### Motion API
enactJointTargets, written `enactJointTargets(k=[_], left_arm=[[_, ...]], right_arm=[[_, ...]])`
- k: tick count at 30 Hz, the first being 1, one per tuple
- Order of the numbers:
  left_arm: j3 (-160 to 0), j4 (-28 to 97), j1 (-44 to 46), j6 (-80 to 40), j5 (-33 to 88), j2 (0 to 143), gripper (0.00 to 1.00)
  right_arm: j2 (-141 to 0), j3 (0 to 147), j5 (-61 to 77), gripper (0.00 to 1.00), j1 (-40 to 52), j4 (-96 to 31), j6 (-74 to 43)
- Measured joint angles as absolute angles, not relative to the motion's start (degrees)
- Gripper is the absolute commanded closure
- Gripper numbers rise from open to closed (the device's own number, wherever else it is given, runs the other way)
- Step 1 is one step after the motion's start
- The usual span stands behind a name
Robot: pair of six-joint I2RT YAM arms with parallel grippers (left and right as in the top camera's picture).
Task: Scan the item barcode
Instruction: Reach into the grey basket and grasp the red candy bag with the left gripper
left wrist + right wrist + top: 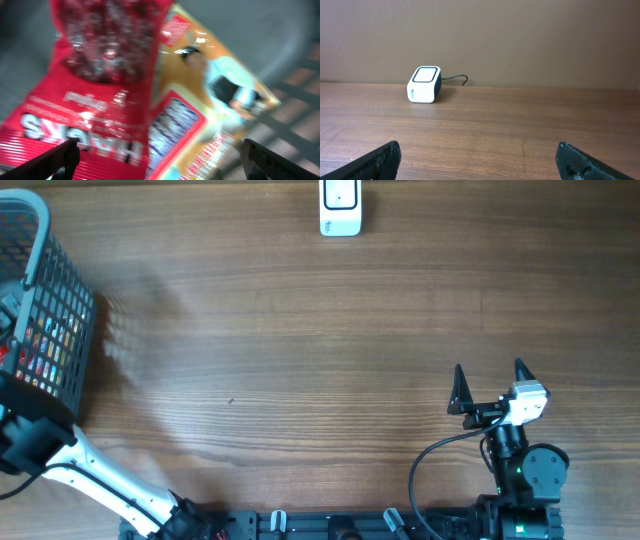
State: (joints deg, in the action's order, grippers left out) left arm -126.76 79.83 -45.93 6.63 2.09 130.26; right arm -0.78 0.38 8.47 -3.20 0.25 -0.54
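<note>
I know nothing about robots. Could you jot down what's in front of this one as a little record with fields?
Scanner: white box with a cable, at the far edge of the table
Basket: left edge of the table, packets inside
Packets: red packet next to orange packet, blurred
Left claw: open, over the packets, holding nothing
Right claw: open, empty, facing the scanner

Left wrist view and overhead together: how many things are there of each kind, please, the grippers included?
Wire basket: 1
Barcode scanner: 1
Packets: 2 (red packet, orange packet)
Open grippers: 2 (left gripper, right gripper)
Total: 6
</note>
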Motion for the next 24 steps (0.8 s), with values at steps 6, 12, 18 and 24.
enactJointTargets(k=[6, 12, 18, 24], left_arm=[[-123.57, 76.36, -45.76, 3.79, -4.73, 130.26, 0.00], [-117.43, 71.09, -45.80, 3.49, -1.06, 130.26, 0.00], [-117.25, 70.74, -45.80, 3.51, 2.48, 130.26, 0.00], [-117.05, 68.45, -45.80, 3.49, -1.30, 130.26, 0.00]], right_arm=[[-0.78, 0.38, 8.47, 0.00, -3.20, 0.25, -0.54], [-0.78, 0.38, 8.47, 0.00, -3.20, 0.25, -0.54], [-0.78, 0.38, 8.47, 0.00, -3.20, 0.25, -0.54], [-0.78, 0.38, 8.47, 0.00, -3.20, 0.25, -0.51]])
